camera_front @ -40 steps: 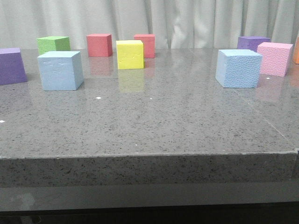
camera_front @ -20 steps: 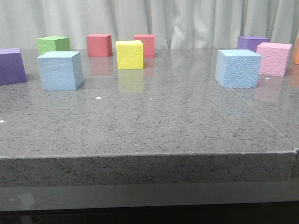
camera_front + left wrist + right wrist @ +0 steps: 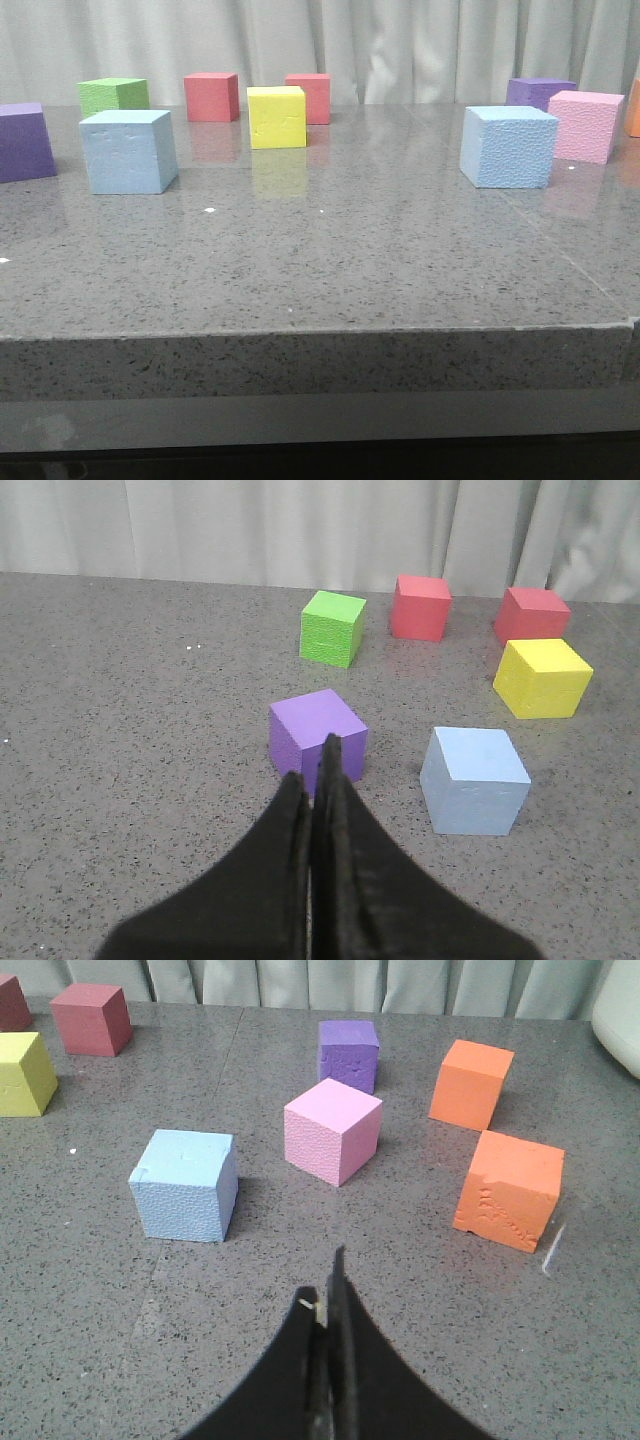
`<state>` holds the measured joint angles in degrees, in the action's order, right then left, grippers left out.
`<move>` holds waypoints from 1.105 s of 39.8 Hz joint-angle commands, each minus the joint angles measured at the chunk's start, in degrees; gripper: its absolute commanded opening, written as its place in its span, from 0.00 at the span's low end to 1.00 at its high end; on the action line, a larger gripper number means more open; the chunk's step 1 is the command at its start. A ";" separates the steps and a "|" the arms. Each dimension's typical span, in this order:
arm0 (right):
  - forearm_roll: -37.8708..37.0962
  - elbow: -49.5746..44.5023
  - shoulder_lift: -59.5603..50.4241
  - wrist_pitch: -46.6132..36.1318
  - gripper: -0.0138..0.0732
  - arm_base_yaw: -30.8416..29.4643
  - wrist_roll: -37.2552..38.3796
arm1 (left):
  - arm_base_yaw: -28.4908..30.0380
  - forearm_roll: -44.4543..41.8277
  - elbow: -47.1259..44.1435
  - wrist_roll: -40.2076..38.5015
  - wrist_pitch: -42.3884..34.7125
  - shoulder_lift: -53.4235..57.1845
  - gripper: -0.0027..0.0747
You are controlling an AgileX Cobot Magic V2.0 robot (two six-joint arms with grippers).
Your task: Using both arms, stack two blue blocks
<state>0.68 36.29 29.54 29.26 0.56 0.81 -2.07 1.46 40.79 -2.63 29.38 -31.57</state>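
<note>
The smoother blue block [image 3: 129,151] stands on the table's left side; it also shows in the left wrist view [image 3: 474,780]. The pebbly blue block [image 3: 508,146] stands on the right side; it also shows in the right wrist view [image 3: 185,1185]. My left gripper [image 3: 313,770] is shut and empty, above the table just short of a purple cube [image 3: 318,735], with the smoother block off to one side. My right gripper [image 3: 328,1285] is shut and empty, above bare table short of the pebbly block. Neither arm shows in the front view.
Around the left block stand a purple cube [image 3: 24,141], a green cube [image 3: 113,95], two red cubes [image 3: 211,96] and a yellow cube [image 3: 277,116]. Near the right block are a pink cube [image 3: 586,125], a purple cube [image 3: 540,92] and two orange cubes [image 3: 508,1190].
</note>
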 commanded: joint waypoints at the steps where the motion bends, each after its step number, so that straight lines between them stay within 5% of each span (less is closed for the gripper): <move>1: -0.04 1.97 0.61 -3.84 0.08 0.01 -0.01 | -0.06 0.30 1.49 -0.06 -4.24 -0.54 0.01; 4: -0.04 1.97 0.61 -3.90 0.12 -0.03 -0.01 | -0.06 0.30 1.49 -0.42 -4.24 -0.54 0.01; 6: -0.68 1.97 0.61 -4.16 0.25 -0.03 -0.01 | -0.06 0.30 1.49 -0.40 -4.48 -0.54 0.04; 9: -2.15 1.97 0.61 -4.06 0.55 -0.03 -0.01 | -0.06 -1.46 1.49 -0.40 -4.62 -0.54 0.30; 11: -2.12 1.97 0.61 -4.06 0.72 -0.03 -0.01 | -0.06 -2.63 1.49 -0.40 -4.62 -0.54 0.56; 15: -2.12 1.97 0.61 -4.06 0.83 -0.03 -0.01 | -0.06 -2.63 1.49 -0.40 -4.72 -0.54 0.85; 37: -1.32 2.11 2.19 -4.98 0.83 -0.03 -0.01 | -0.06 -2.63 1.49 -0.40 -4.72 -0.54 0.83; 44: 5.00 6.95 6.54 3.73 0.83 -0.03 -0.81 | -0.06 -2.63 1.49 -0.40 -4.72 -0.54 0.83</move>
<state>2.74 38.93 33.67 32.70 0.56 0.81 -2.07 -1.03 40.79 -2.63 29.17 -31.57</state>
